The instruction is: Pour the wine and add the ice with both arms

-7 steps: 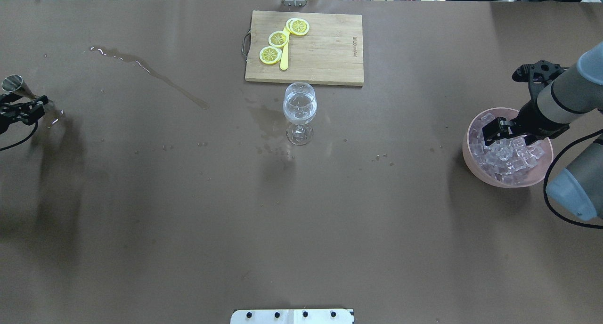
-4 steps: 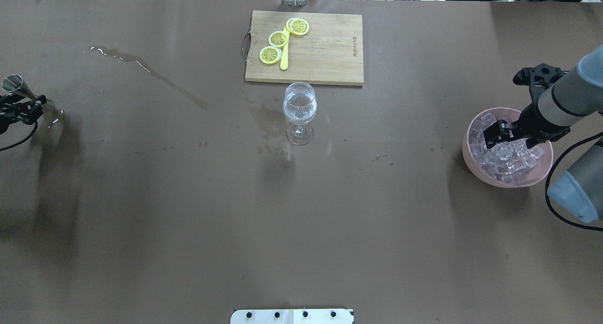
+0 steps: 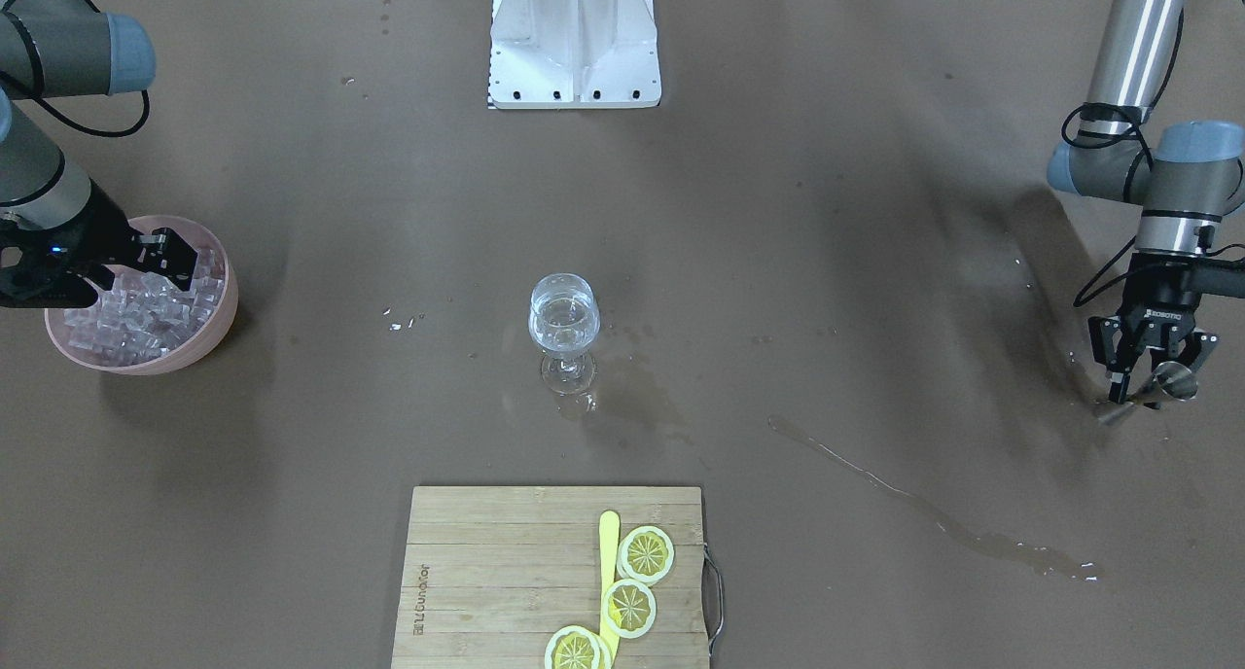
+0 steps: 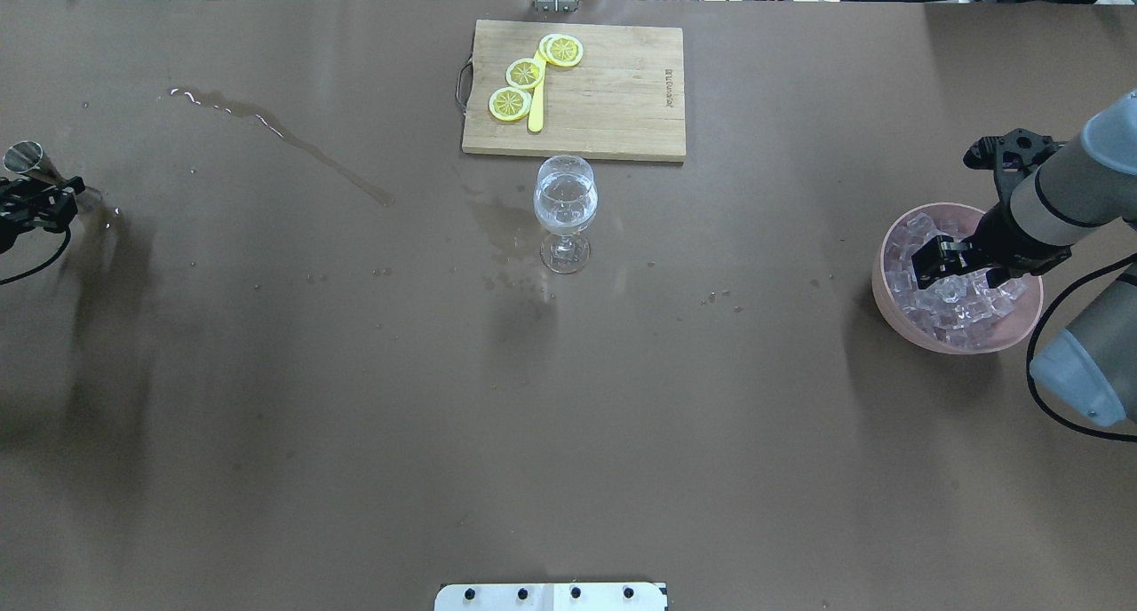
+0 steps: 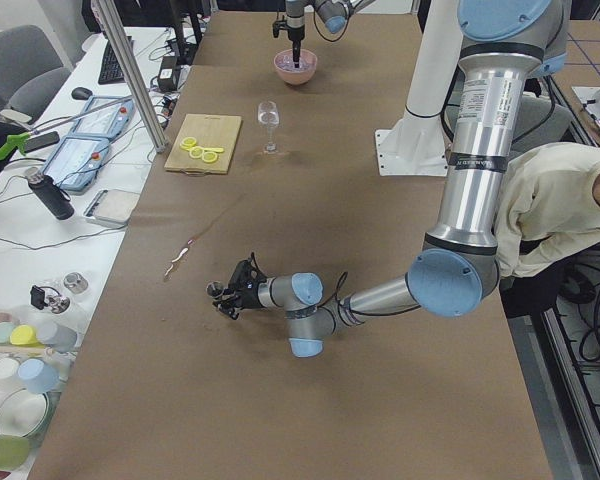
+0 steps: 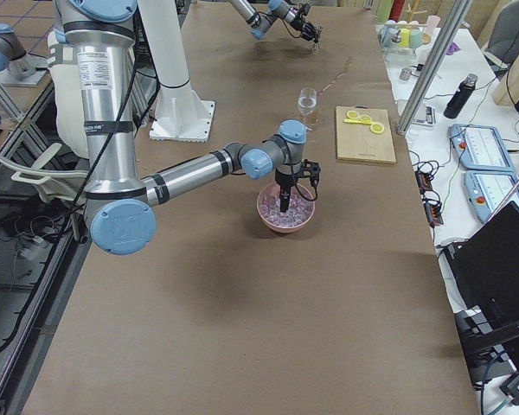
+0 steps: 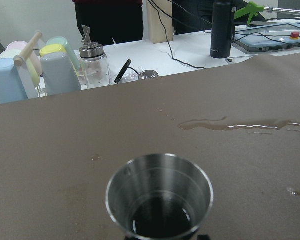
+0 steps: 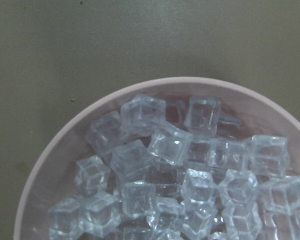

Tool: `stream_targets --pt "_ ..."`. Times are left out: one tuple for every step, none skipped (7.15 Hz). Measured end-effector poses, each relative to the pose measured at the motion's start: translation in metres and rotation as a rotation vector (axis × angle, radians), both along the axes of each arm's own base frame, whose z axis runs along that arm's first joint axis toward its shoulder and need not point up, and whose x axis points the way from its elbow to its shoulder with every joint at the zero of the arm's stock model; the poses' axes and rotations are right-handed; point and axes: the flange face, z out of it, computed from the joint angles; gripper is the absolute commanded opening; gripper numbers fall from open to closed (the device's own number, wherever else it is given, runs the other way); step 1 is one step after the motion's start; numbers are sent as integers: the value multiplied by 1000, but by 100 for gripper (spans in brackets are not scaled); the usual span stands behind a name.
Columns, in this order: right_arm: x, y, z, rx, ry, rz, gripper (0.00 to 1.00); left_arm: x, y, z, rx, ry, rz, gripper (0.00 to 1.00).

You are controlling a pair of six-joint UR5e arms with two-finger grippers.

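A stemmed wine glass (image 4: pixel 565 202) stands mid-table with a little clear wine in its bowl; it also shows in the front view (image 3: pixel 564 324). My left gripper (image 4: pixel 37 206) is at the far left edge, closing on a metal jigger (image 4: pixel 22 156), which fills the bottom of the left wrist view (image 7: pixel 160 200) and looks almost empty. My right gripper (image 4: pixel 934 261) hangs open over a pink bowl (image 4: pixel 888 300) heaped with clear ice cubes (image 8: pixel 170 145), fingertips just above them. No finger shows in the right wrist view.
A wooden cutting board (image 4: pixel 613 96) with lemon slices and a yellow knife lies behind the glass. Wet streaks (image 4: pixel 293 140) run across the left half, and a damp patch (image 4: pixel 497 220) lies beside the glass. The white base (image 3: pixel 574 37) stands at the robot's edge.
My left gripper has closed further around the jigger. My right gripper has shifted a little nearer and lower over the ice bowl.
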Motion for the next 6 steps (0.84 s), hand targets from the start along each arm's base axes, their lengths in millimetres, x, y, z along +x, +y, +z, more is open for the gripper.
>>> stream_targets --pt "-1 0 0 0 0 -2 76 0 0 0 1 1 0 21" --pt "-2 0 0 0 0 -2 70 0 0 -1 1 2 0 12" --pt "-2 0 0 0 0 -2 65 1 -1 -1 1 2 0 4" --pt "-2 0 -1 1 -1 -2 62 1 -1 -1 1 2 1 0" --pt "-2 0 -1 1 -1 -2 57 1 -1 -2 2 3 1 0" --pt "-2 0 -1 1 -1 -3 56 2 -2 -4 4 8 3 0"
